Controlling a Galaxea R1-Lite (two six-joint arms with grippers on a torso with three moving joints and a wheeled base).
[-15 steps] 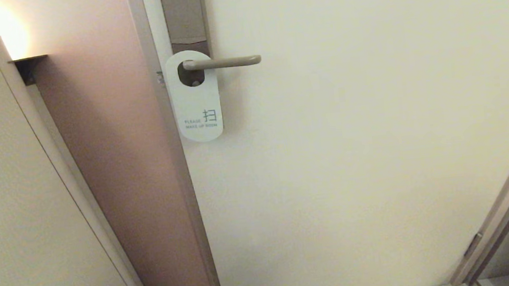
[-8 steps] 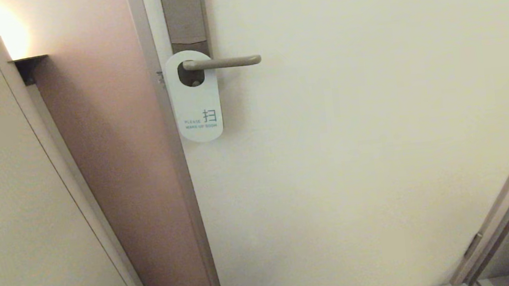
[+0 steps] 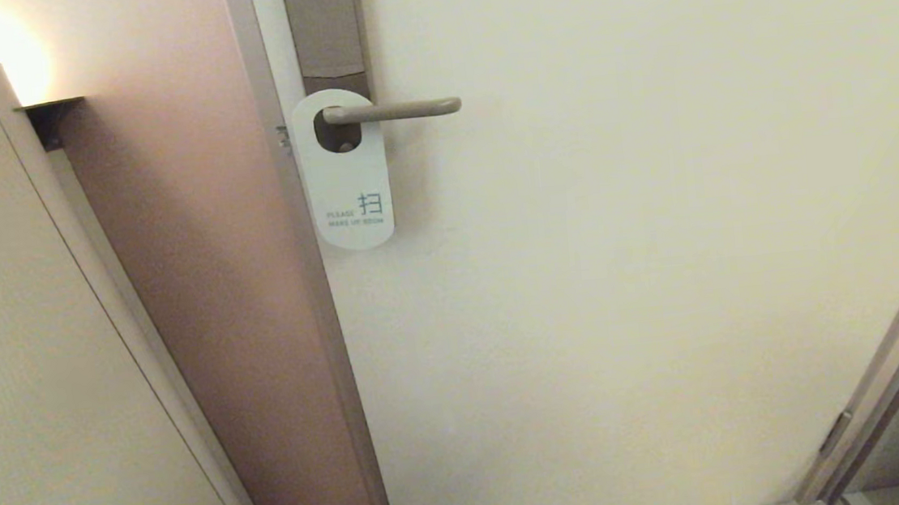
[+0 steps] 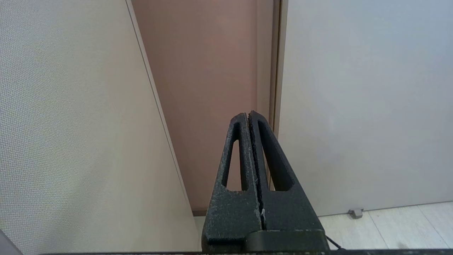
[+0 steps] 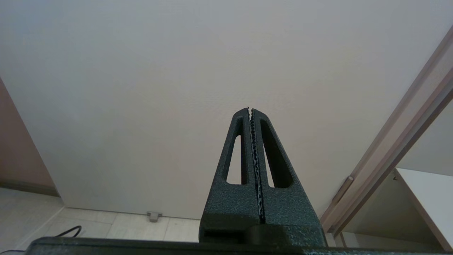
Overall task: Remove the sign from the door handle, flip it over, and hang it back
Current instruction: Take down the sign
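The sign hangs by its hole on the door handle, white face outward with "PLEASE MAKE UP ROOM" near its lower end. The handle is a straight horizontal lever on a tall grey-brown plate. Neither arm shows in the head view. My left gripper is shut and holds nothing, low down near the door's left edge. My right gripper is shut and holds nothing, low in front of the plain door panel. The sign and handle do not show in either wrist view.
A pale cabinet side stands at the left, with a pinkish wall strip and the door frame beside it. Another frame edge runs diagonally at the lower right. A door stop sits on the tiled floor.
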